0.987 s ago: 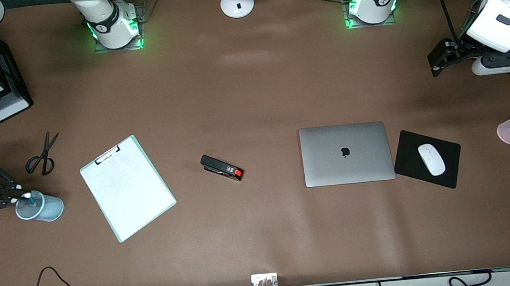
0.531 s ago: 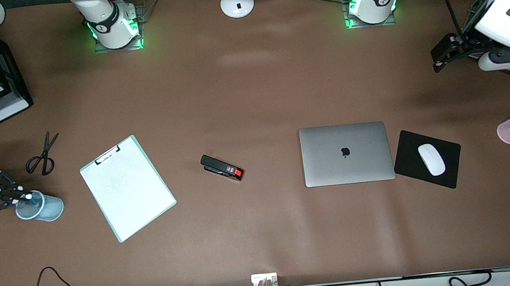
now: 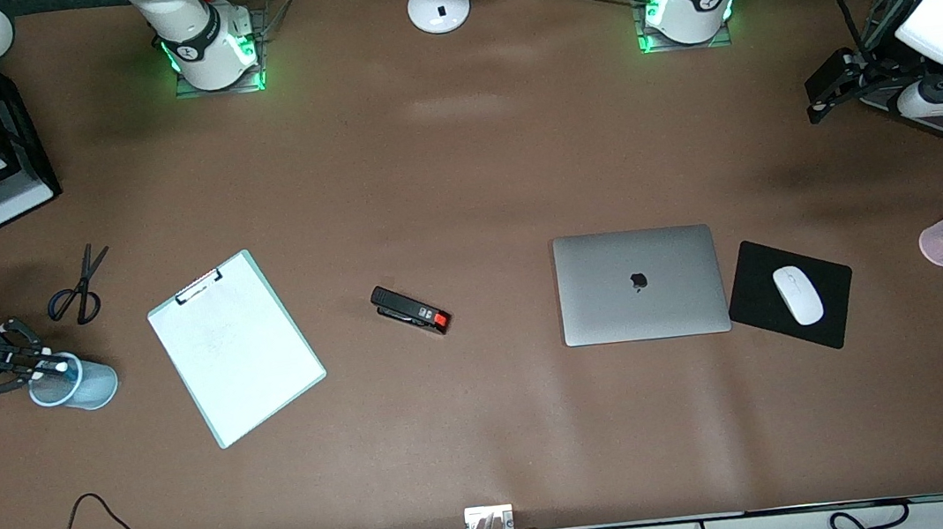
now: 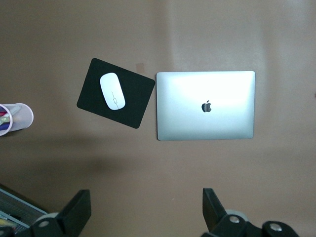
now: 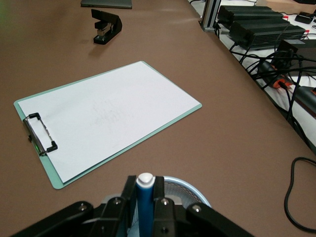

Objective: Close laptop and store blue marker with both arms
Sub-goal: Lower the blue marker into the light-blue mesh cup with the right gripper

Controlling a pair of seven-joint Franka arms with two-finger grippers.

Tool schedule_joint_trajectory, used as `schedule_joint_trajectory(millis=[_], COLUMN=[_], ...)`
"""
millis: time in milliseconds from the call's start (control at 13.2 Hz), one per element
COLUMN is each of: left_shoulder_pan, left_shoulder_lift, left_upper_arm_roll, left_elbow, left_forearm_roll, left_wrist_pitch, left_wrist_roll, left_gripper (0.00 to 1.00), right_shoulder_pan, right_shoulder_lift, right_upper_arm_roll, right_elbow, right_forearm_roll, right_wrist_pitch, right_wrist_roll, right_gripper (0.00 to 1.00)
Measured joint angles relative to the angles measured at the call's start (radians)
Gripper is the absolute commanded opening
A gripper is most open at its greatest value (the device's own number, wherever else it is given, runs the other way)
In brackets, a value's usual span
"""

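Right gripper [image 3: 48, 367] is over the blue mesh cup [image 3: 86, 385] at the right arm's end of the table, jaws clamped on the blue marker [image 5: 144, 202], held upright above the cup's mouth. Clipboard [image 3: 234, 346] and stapler [image 3: 410, 310] lie toward the middle. Laptop [image 3: 640, 283] lies closed, just beside the mouse pad [image 3: 829, 321]. Left gripper [image 3: 826, 88] hangs over bare table at the left arm's end, jaws apart.

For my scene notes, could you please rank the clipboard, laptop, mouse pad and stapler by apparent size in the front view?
1. clipboard and laptop: too alike to rank
2. mouse pad
3. stapler
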Motion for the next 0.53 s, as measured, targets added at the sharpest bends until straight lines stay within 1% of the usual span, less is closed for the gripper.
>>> schedule_joint_trajectory(millis=[76,304,531], left_shoulder_pan=[0.0,0.0,-0.001], left_shoulder_lift=[0.0,0.0,0.0], left_upper_arm_roll=[0.0,0.0,0.0], left_elbow=[-0.001,-0.002,-0.002], left_forearm_roll=[0.0,0.0,0.0], left_wrist_pitch=[-0.001,-0.001,-0.002], left_wrist_roll=[0.0,0.0,0.0], left_gripper=[1.0,1.0,1.0], right_shoulder_pan=[0.0,-0.003,-0.004], right_shoulder_lift=[0.0,0.0,-0.011], right_upper_arm_roll=[0.0,-0.001,-0.002], right_elbow=[0.001,0.008,0.032], right_forearm_roll=[0.0,-0.001,-0.017], right_wrist_pitch=[0.0,-0.012,-0.032], right_wrist_roll=[0.006,0.102,0.157], right_gripper=[0.99,1.0,1.0])
